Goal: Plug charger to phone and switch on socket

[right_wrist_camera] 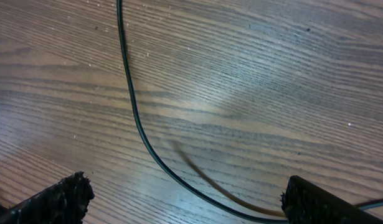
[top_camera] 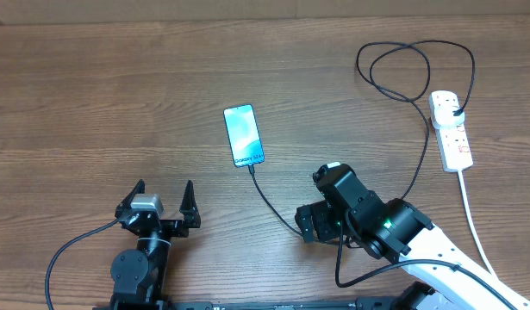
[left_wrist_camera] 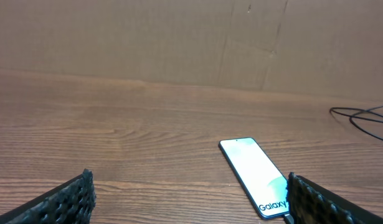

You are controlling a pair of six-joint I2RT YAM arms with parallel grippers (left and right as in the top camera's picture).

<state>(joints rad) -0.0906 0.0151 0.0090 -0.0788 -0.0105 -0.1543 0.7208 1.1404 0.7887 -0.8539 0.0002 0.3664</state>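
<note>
The phone lies flat at the table's middle with its light blue screen lit; it also shows in the left wrist view. The black charger cable runs from the phone's near end, under my right arm, loops at the back right, and its plug sits in the white power strip. My left gripper is open and empty, near the front edge, left of the phone. My right gripper is open above the cable, which passes between its fingers on the wood.
The power strip's white cord runs toward the front right edge. A cardboard wall stands behind the table. The cable's loop lies at the back right.
</note>
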